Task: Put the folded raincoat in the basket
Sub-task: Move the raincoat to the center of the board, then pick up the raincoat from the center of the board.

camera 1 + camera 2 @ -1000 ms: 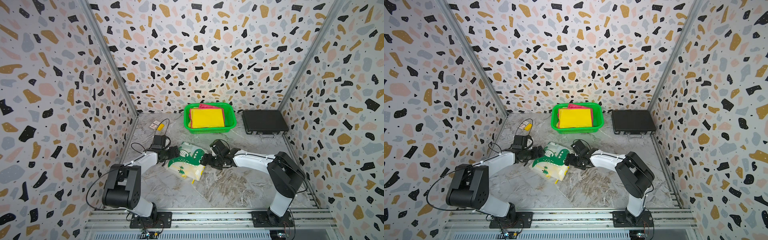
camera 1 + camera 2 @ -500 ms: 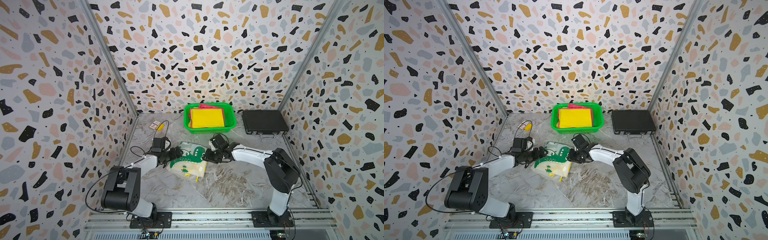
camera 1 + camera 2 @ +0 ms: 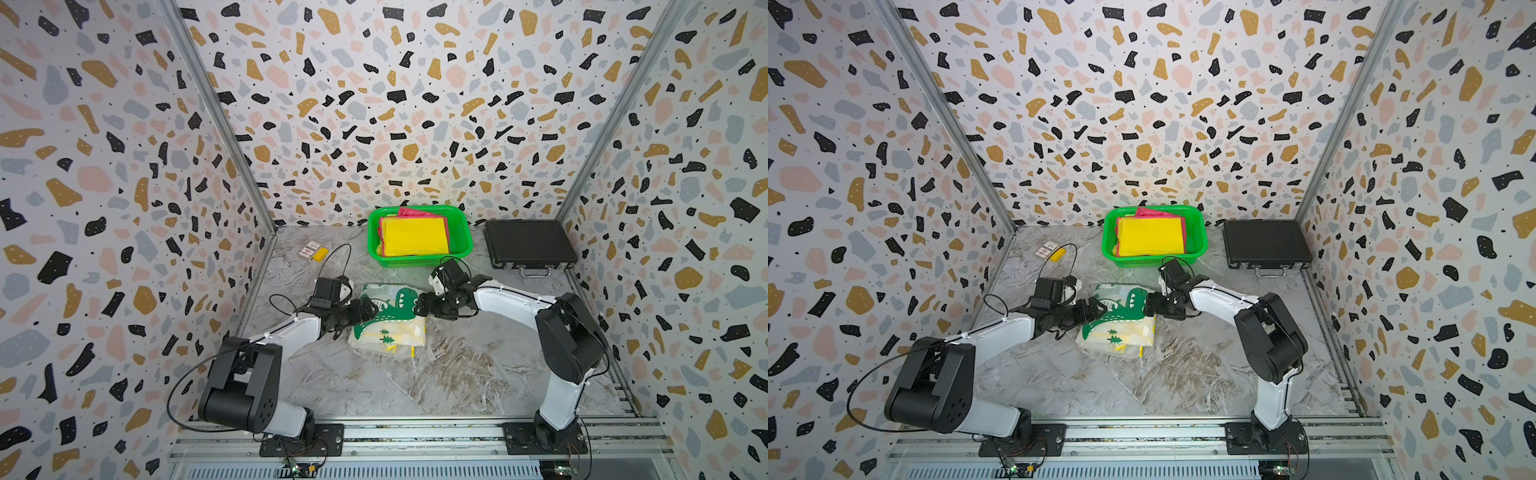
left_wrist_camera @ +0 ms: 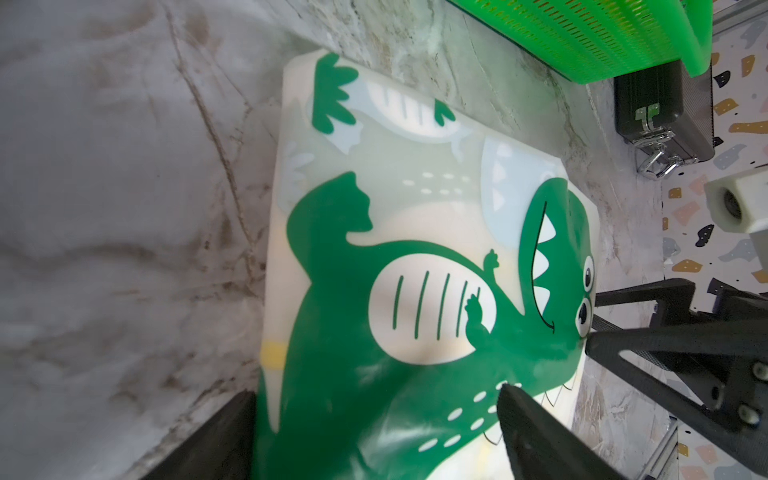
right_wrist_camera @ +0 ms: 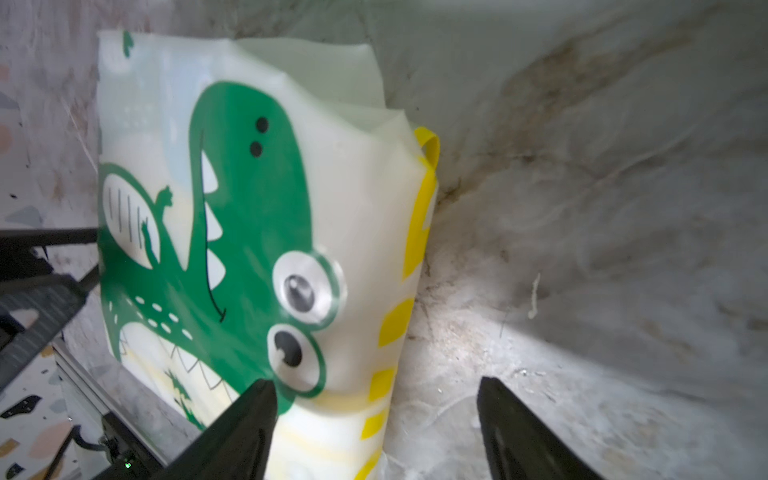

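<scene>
Currently reaching in low over the marble table (image 3: 415, 382) from both sides toward the folded raincoat (image 3: 388, 318) (image 3: 1117, 320), a pale packet printed with a green dinosaur, lying flat mid-table in both top views, in front of the basket (image 3: 419, 261) and apart from it. Holding the left gripper (image 3: 368, 311) (image 4: 376, 392) spread wide at the raincoat's left edge: in the left wrist view, setting one finger over the printed plastic and the other just off its border, pinching nothing. Holding the right gripper (image 3: 419, 305) (image 5: 376, 384) spread wide too at the opposite edge: in the right wrist view, placing one fingertip (image 5: 253, 415) by the dinosaur's eyes and hanging the other above bare marble, gripping nothing. Showing the basket by the back wall, already carrying a yellow folded sheet (image 3: 415, 236) over a pink sheet (image 3: 409, 212), with the black briefcase (image 3: 528, 243) just beside it.
</scene>
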